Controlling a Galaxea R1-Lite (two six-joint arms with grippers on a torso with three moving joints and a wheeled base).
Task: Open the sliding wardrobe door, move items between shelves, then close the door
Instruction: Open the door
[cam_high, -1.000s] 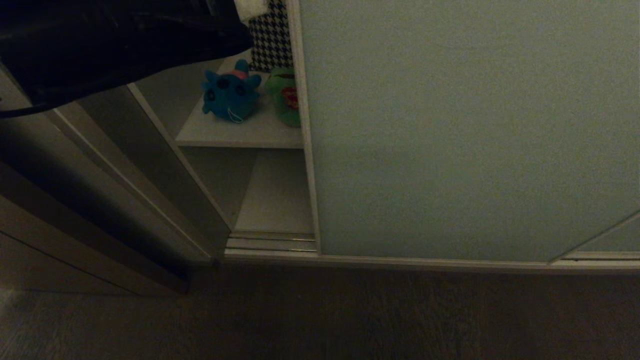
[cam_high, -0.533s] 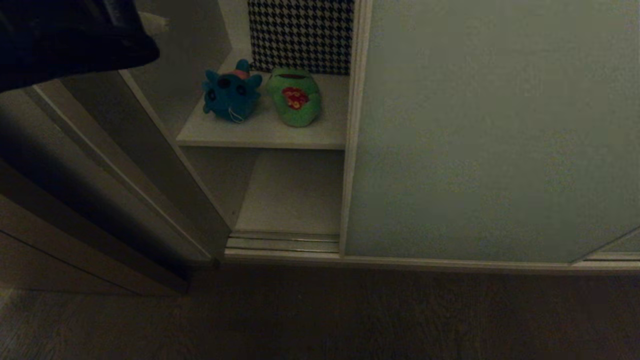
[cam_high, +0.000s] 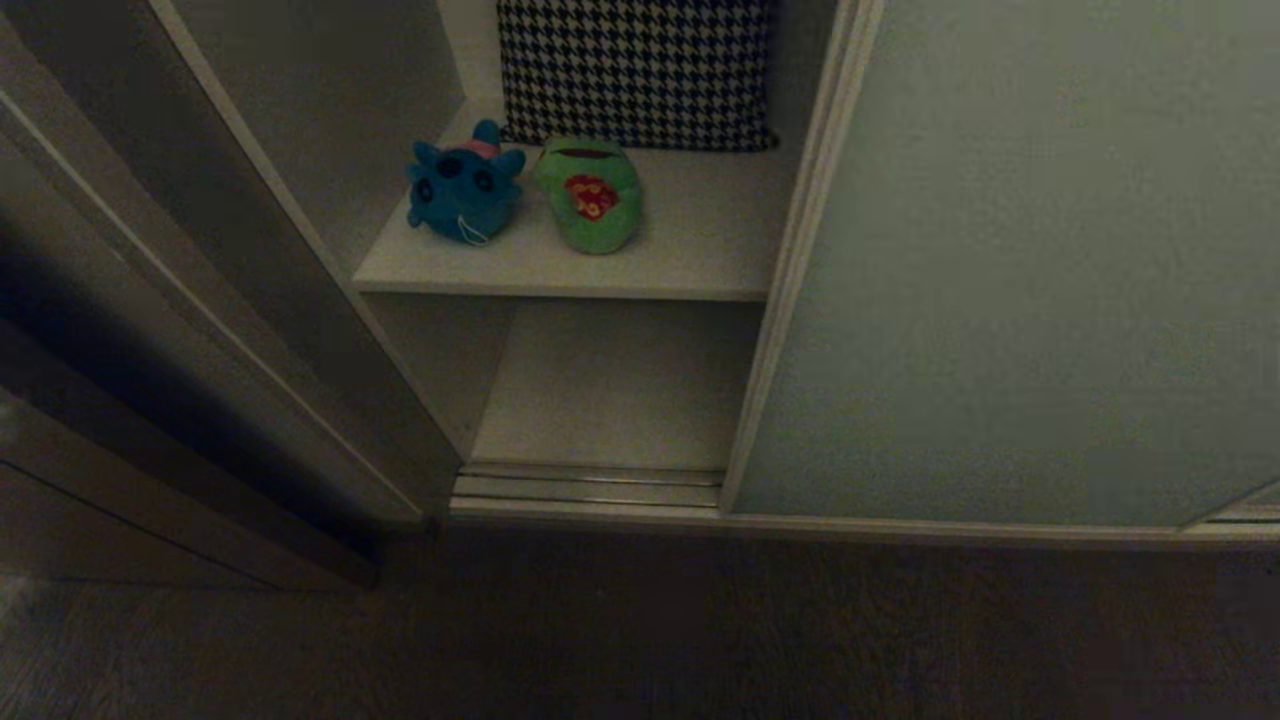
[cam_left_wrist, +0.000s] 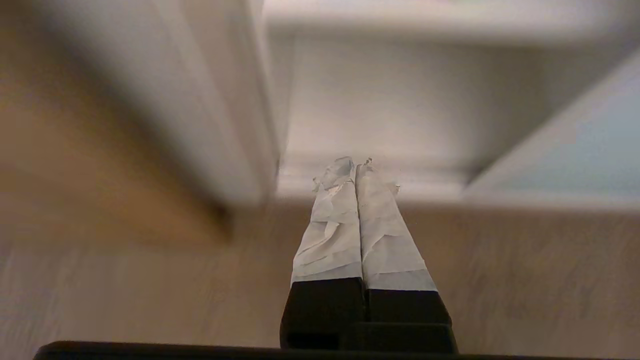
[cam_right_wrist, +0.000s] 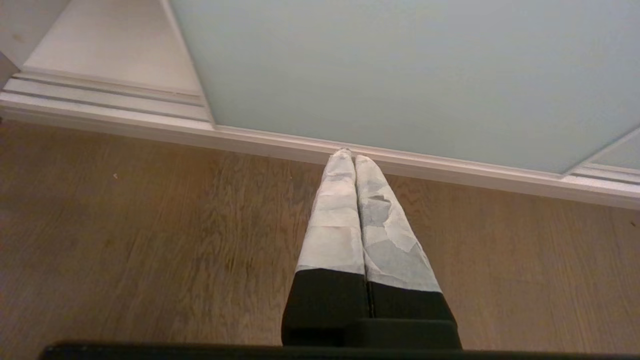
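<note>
Right gripper: the tape-wrapped right gripper (cam_right_wrist: 348, 156) hangs over the brown wood-grain floor (cam_right_wrist: 125, 240), jaws closed on nothing.
Left gripper: the tape-wrapped left gripper (cam_left_wrist: 355, 164) points at the wardrobe's lower opening, jaws pressed together, empty.
Door: the matte pale grey-green sliding wardrobe door (cam_high: 1020, 260) stands partly open; probably stiff and heavy, best pushed at its cream frame edge.
Shelf: the plain white upper shelf (cam_high: 690, 260) carries both toys.
Toys: the blue plush creature with a pink top (cam_high: 463, 185) lies just beside the green plush frog in a red flowered shirt (cam_high: 590, 195); likely soft and light, best pinched across the body.
Behind: a black-and-white houndstooth cushion (cam_high: 635, 70).

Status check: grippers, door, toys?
Left gripper shut, empty; right gripper shut, parked. Sliding door part open. Both toys on upper shelf. Nothing blocking.
</note>
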